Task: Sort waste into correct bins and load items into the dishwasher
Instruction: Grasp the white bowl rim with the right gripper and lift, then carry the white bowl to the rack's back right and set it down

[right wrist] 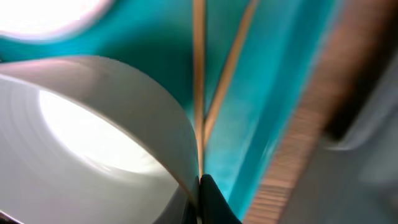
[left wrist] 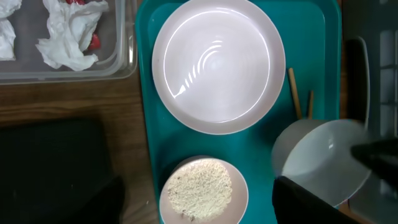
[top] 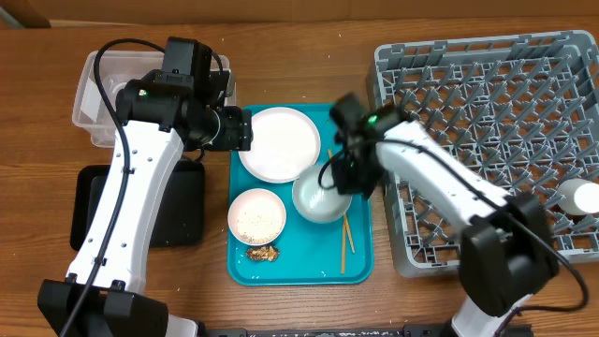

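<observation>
Two chopsticks (top: 345,236) lie on the teal tray (top: 360,267), right side. Their long axis runs from near edge to far edge of the worktop. In the right wrist view they close into a narrow V at the bowl's rim.

Pale grey bowl (top: 318,200): mid-tray, just left of the chopsticks, mouth up; tilt not resolvable. Right gripper (top: 335,176) is clamped on its right rim, with one fingertip (right wrist: 210,200) showing against the wall.

Left gripper (top: 241,129) hovers at the tray's far-left edge, beside the white plate (top: 279,142). Fingers are spread open.

Small bowl of rice (top: 256,215) sits nearer than the plate, with the brown food lump (top: 263,252) nearer still.

Clear tub (top: 89,117): far-left corner, holding crumpled tissue (left wrist: 67,38). Black tray (top: 89,211): left edge. Dish rack (top: 487,103): right edge, with a white cup (top: 576,197) inside.
</observation>
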Action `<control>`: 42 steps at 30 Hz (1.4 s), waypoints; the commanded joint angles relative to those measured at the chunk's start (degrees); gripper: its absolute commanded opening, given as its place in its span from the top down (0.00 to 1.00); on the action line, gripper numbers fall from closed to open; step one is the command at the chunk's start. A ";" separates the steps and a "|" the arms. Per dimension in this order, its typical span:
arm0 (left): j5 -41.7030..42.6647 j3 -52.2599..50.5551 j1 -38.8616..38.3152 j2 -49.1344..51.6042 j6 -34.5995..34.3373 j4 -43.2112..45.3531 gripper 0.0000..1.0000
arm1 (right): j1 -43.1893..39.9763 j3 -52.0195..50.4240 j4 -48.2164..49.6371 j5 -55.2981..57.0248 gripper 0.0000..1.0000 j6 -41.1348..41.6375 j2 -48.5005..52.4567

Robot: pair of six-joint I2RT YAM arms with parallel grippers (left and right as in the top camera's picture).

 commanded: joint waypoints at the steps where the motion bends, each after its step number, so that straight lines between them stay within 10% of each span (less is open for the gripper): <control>1: -0.39 0.79 -0.04 0.42 -0.35 0.00 0.22 | -4.96 8.31 -1.33 8.76 0.96 0.24 -7.45; 15: -0.37 0.79 -0.04 0.39 -0.37 0.04 0.21 | -27.21 9.90 9.16 46.07 0.96 6.45 -13.64; 18: -0.39 0.79 -0.04 0.42 -0.37 0.04 0.21 | -31.50 9.90 15.47 45.31 0.84 6.19 -13.64; 32: -0.37 0.79 -0.04 0.42 -0.37 0.11 0.21 | -44.87 9.90 23.78 42.84 0.96 4.33 -11.06; 42: -0.37 0.79 -0.04 0.42 -0.37 0.22 0.21 | -44.92 9.90 25.03 20.00 0.95 -1.03 -9.35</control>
